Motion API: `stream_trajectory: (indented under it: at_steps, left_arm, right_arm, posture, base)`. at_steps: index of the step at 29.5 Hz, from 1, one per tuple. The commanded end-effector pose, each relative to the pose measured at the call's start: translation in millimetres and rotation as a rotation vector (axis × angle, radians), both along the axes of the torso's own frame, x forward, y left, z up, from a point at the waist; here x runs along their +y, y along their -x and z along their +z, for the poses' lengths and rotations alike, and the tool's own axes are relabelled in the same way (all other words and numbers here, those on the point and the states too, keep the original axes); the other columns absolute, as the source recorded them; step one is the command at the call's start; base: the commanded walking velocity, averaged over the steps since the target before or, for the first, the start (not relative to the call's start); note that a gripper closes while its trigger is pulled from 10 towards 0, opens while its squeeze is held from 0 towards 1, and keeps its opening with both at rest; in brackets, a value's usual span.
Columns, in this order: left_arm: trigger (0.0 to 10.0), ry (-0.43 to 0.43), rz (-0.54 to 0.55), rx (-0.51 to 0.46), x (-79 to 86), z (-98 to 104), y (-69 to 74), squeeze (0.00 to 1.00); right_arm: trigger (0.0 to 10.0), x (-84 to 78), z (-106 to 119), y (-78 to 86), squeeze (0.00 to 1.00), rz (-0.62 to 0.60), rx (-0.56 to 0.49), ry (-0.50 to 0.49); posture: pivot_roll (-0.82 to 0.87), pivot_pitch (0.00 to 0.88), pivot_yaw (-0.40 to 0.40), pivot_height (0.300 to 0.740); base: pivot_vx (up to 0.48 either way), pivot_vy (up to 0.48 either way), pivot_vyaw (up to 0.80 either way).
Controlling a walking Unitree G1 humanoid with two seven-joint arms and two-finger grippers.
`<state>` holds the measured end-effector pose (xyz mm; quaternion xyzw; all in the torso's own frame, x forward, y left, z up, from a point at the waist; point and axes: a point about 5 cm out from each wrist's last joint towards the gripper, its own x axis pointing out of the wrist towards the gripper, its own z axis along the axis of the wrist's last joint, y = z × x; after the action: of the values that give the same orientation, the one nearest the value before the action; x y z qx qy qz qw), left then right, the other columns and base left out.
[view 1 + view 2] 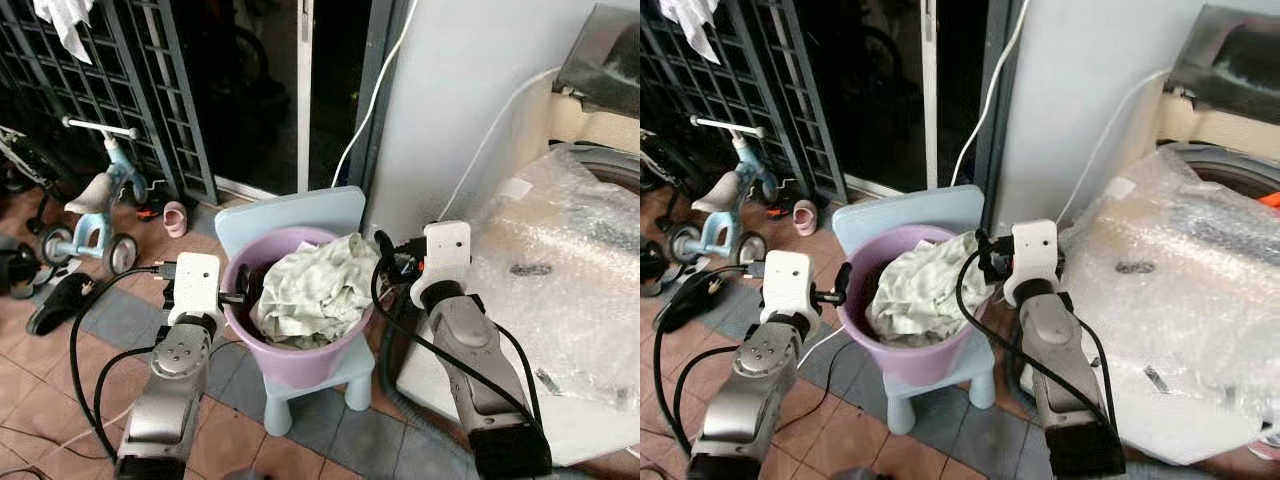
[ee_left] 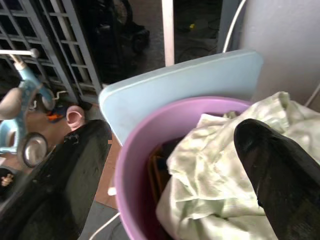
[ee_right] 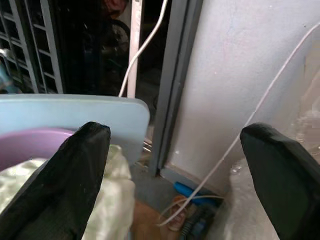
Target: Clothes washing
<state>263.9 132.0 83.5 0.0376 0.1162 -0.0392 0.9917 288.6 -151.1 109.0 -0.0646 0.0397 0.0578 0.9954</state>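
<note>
Left arm: silver, rising from the lower left of the head view to the purple bucket's near-left side.
Left gripper [image 2: 165, 165]: fingers spread wide; one black finger [image 2: 55, 190] stands outside the bucket wall, the other [image 2: 285, 180] lies over the clothes, so the rim sits between them.
Right arm: silver, rising from the lower right of the head view, with a black cable looped along it.
Right gripper [image 3: 175, 180]: fingers spread wide, holding nothing; one finger [image 3: 65, 190] is over the edge of the clothes, the other [image 3: 285, 185] is towards the bubble wrap.
Purple bucket [image 1: 290, 365]: centre of the head view, standing on the seat of a pale blue child's chair [image 1: 290, 215] whose backrest rises behind it.
Clothes [image 1: 315, 285]: crumpled pale green fabric heaped in the bucket, rising above the rim on the right side.
Washing machine [image 1: 600, 165]: right edge of the frame, its top partly under a sheet of bubble wrap [image 1: 560, 260].
White cables [image 1: 375, 95]: running down the grey wall at upper centre.
Blue tricycle [image 1: 95, 205]: left of the frame, on the tiled floor before a dark metal grille [image 1: 140, 80].
Pink shoe [image 1: 174, 217]: on the floor, between the tricycle and the chair.
Black sandal [image 1: 60, 300]: lower left, near the left arm's cable.
</note>
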Motion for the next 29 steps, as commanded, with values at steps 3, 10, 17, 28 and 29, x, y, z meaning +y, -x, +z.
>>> stream_trajectory:
  at_steps: [3, 10, 17, 28, 29]
  left_arm:
    - [10.0, -0.016, 0.015, 0.008, 8.4, 0.4, 1.4, 0.00]
    - [10.0, -0.009, -0.009, 0.021, 5.8, 0.3, 6.7, 0.00]
    - [10.0, -0.039, 0.027, 0.017, 10.7, 3.0, 6.5, 0.00]
    - [10.0, -0.062, 0.085, 0.107, 23.6, -2.5, 33.9, 0.00]
    - [10.0, -0.062, 0.085, 0.107, 23.6, -2.5, 33.9, 0.00]
  right_arm:
    - [10.0, 12.5, 2.9, -2.7, 0.00, 0.038, -0.012, -0.015]
    - [10.0, 19.0, -2.7, -0.5, 0.00, 0.075, 0.023, -0.006]
    - [10.0, 27.7, -15.6, 1.6, 0.00, 0.156, 0.102, 0.033]
    - [10.0, 29.3, -33.3, -18.0, 0.00, 0.112, 0.250, 0.020]
    - [10.0, 29.3, -33.3, -18.0, 0.00, 0.112, 0.250, 0.020]
  posture:
    - [-0.02, 0.000, 0.001, 0.740]
    - [-0.01, 0.000, 0.006, 0.740]
    - [0.00, 0.000, 0.016, 0.740]
    - [0.06, 0.039, -0.023, 0.740]
    - [0.06, 0.039, -0.023, 0.740]
  base:
    - [0.480, 0.000, 0.00]
    - [0.401, 0.000, 0.00]
    - [0.046, 0.000, 0.44]
    - [0.000, 0.000, 0.68]
    - [0.000, 0.000, 0.00]
